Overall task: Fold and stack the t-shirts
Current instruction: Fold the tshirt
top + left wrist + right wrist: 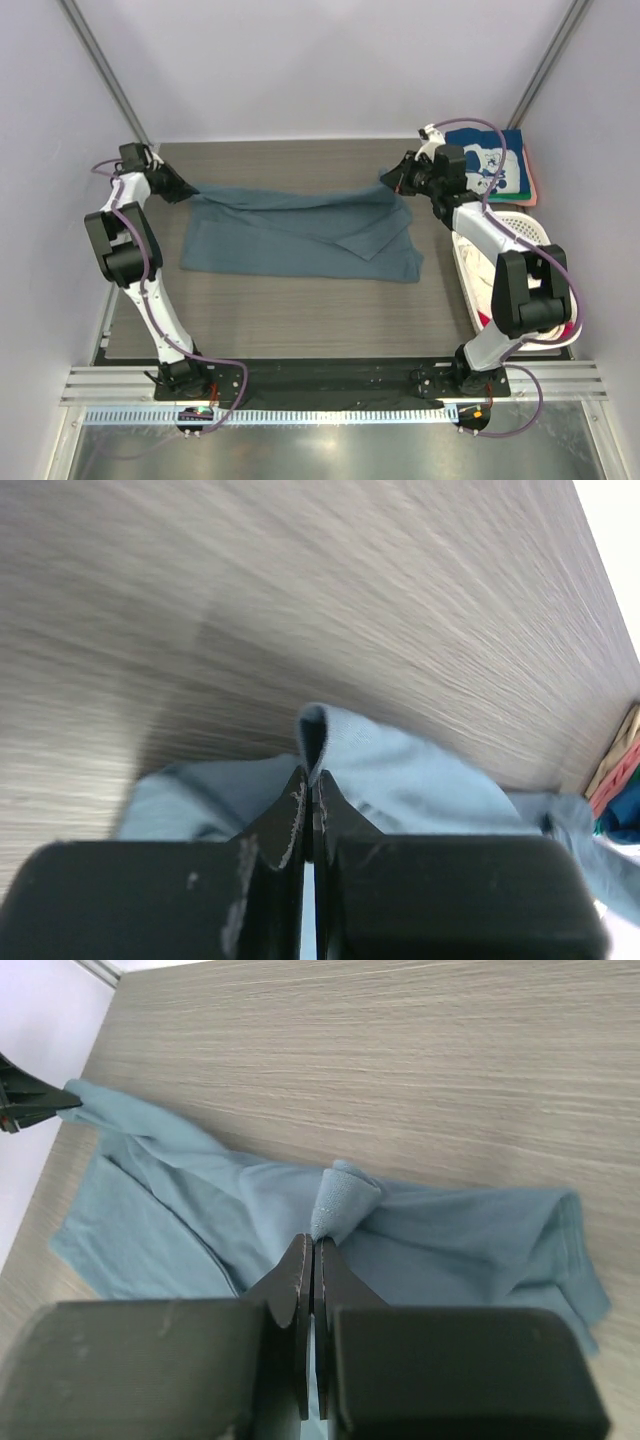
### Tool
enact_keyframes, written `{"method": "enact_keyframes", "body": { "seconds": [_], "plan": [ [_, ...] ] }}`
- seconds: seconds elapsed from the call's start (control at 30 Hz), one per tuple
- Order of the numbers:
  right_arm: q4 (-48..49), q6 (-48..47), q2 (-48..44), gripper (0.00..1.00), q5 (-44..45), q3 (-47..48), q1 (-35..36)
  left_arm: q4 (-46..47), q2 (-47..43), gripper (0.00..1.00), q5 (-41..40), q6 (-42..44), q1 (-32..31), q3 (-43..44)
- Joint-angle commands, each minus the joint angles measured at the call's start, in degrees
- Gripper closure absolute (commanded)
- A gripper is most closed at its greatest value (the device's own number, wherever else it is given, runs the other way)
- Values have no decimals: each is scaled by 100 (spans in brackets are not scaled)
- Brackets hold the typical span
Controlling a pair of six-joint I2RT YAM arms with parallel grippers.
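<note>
A plain slate-blue t-shirt (300, 232) lies spread across the middle of the table, its far edge lifted and stretched between both grippers. My left gripper (186, 190) is shut on the shirt's far left corner (312, 735). My right gripper (392, 180) is shut on the far right corner (340, 1200). The shirt also fills the right wrist view (200, 1200), with the left gripper's tip (30, 1100) at the far end. A folded navy t-shirt with white cartoon print (495, 165) lies on a stack at the back right.
A white lattice basket (480, 265) with more clothes stands at the right edge, beside the right arm. Red and cream cloth edges (530, 185) show under the navy shirt. The table's back edge runs just behind both grippers.
</note>
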Motion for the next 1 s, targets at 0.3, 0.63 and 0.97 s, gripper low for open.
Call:
{"method": "enact_keyframes", "body": {
  "seconds": [0.3,0.63,0.97],
  "plan": [
    [72,-278,-1208,99,754,-1038,-60,601,-323,100,293,-53,303,-523],
    [54,-41,-1893,99,1273,-1970,-60,900,-595,99,170,9,294,-1006],
    [-165,1031,-3044,45,1809,-3472,-43,1981,-1876,38,-1814,-254,347,-2482]
  ]
}}
